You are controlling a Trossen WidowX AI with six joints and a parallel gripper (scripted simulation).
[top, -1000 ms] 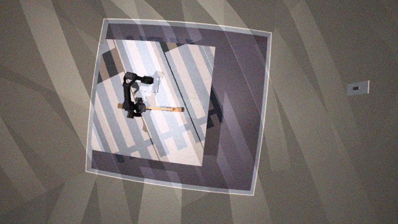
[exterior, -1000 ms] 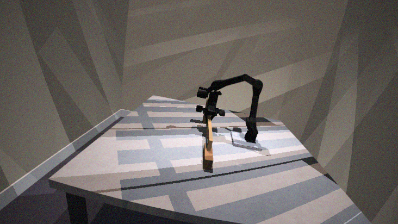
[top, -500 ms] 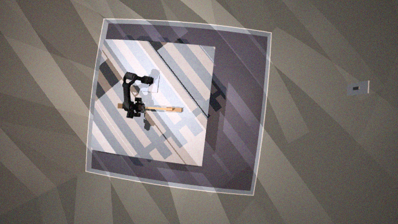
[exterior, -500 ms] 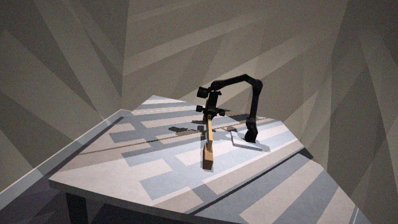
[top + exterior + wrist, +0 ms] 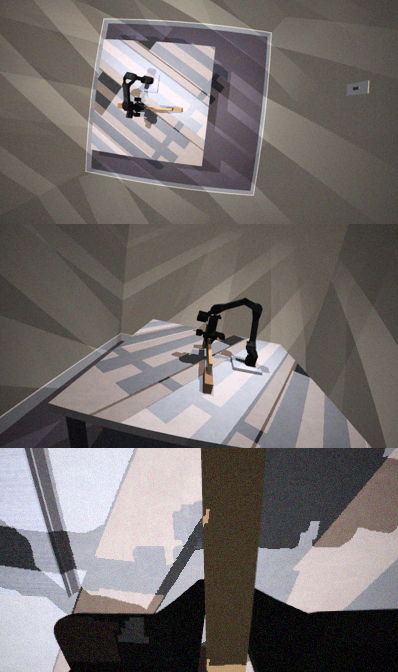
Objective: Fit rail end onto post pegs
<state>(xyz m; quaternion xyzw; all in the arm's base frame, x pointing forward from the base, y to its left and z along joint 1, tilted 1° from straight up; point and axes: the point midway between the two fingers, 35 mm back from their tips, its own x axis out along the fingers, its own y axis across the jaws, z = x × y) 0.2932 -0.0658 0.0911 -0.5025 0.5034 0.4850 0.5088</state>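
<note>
The long wooden rail (image 5: pixel 160 108) (image 5: pixel 210 356) (image 5: pixel 231 538) runs between the low footboard block and the post. My gripper (image 5: pixel 141 107) (image 5: pixel 209 339) (image 5: pixel 217 584) points down and is shut on the rail, one finger on each side. The low footboard block (image 5: pixel 178 110) (image 5: pixel 208 384) stands on the table. The rail's end lies over the block's inner part; whether it sits in the bracket is too small to tell. The post (image 5: pixel 119 105) shows just past the arm in the top view. The pegs, the holes and the rail's post end are hidden behind the arm and gripper.
The arm's base stands on a thin plate (image 5: pixel 158 83) (image 5: pixel 246 370) beside the rail. The plate's dark edge also shows at the left in the wrist view (image 5: pixel 62 548). The table (image 5: pixel 192 155) (image 5: pixel 92 393) carries striped light and shadow.
</note>
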